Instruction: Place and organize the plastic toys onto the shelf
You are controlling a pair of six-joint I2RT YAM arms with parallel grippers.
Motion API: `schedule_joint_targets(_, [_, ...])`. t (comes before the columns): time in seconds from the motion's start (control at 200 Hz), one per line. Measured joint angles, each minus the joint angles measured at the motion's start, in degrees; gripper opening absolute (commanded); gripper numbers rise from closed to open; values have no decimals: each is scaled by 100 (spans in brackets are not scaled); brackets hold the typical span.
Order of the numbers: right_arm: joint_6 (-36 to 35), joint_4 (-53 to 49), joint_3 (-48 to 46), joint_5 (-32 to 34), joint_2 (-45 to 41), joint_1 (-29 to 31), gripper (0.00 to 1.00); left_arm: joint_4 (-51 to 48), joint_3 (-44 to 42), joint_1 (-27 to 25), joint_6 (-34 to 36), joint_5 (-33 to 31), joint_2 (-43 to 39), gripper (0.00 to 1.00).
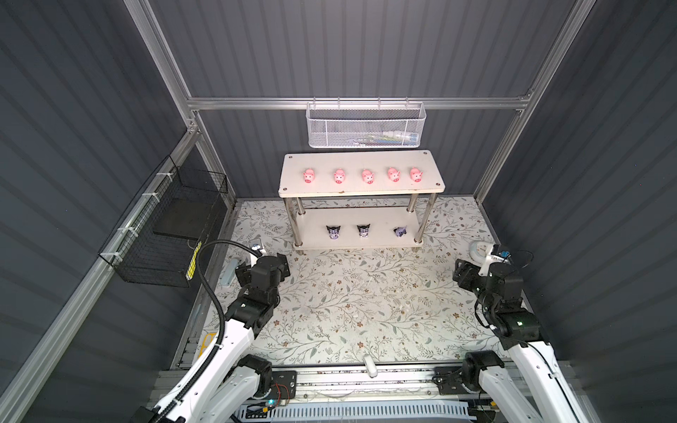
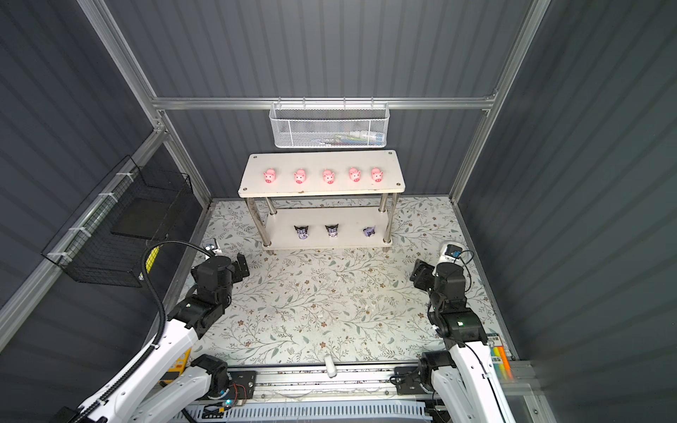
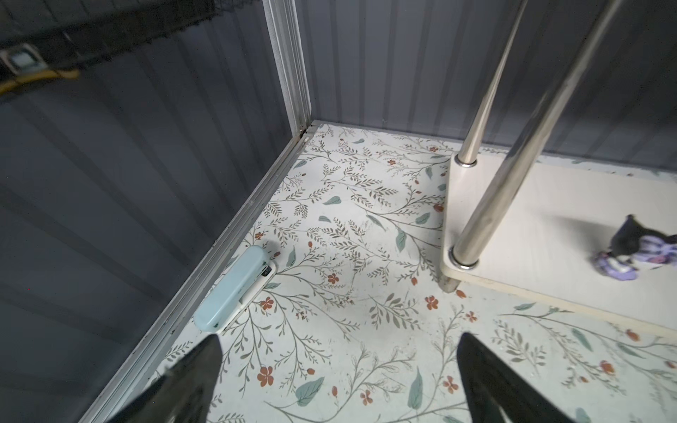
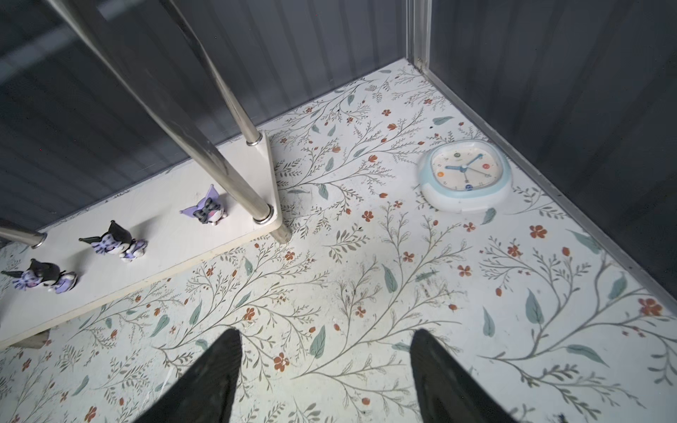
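The shelf (image 1: 359, 161) stands at the back of the floral mat, seen in both top views. Several pink pigs (image 1: 367, 176) sit in a row on its top board. Three black-and-purple figures (image 1: 363, 230) stand along the lower board (image 1: 381, 240); the right wrist view shows all three (image 4: 113, 241), and the left wrist view shows one (image 3: 630, 252). My left gripper (image 1: 284, 264) hovers over the mat in front of the shelf's left end, open and empty (image 3: 339, 338). My right gripper (image 1: 462, 271) hangs over the mat off the shelf's right end, also open with nothing between its fingers (image 4: 326, 331).
A white mesh basket (image 1: 366, 124) hangs on the back rail above the shelf. A black wire basket (image 1: 165, 234) is fixed to the left wall. A light-blue clock (image 4: 465, 179) lies by the right wall, and a pale-blue stapler (image 3: 234, 289) by the left wall.
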Motion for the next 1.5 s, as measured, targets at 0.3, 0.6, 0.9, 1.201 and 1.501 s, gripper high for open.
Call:
schedule_joint_targets(0.3, [-39,275,-11,63,216,-39,76,2684,-719,732,846,472,2105,100])
schedule_joint_targets(0.6, [-61,743,-297,424,339,-57,77,4162,-560,1246,1045,1329,3713,100])
schedule_joint_targets(0.9, [-367,1993,-476,868,1458,-94,77,5088,-516,1429,1115,1637,4675,100])
schedule_joint_targets(1.201, [-1250,4295,-1250,1296,2881,-144,77,5545,-525,1541,1099,1694,4784,100])
schedule_joint_targets(1.501, [-1655,6518,-1517,1211,4297,-295,80,5676,-525,1541,1097,1698,4784,100])
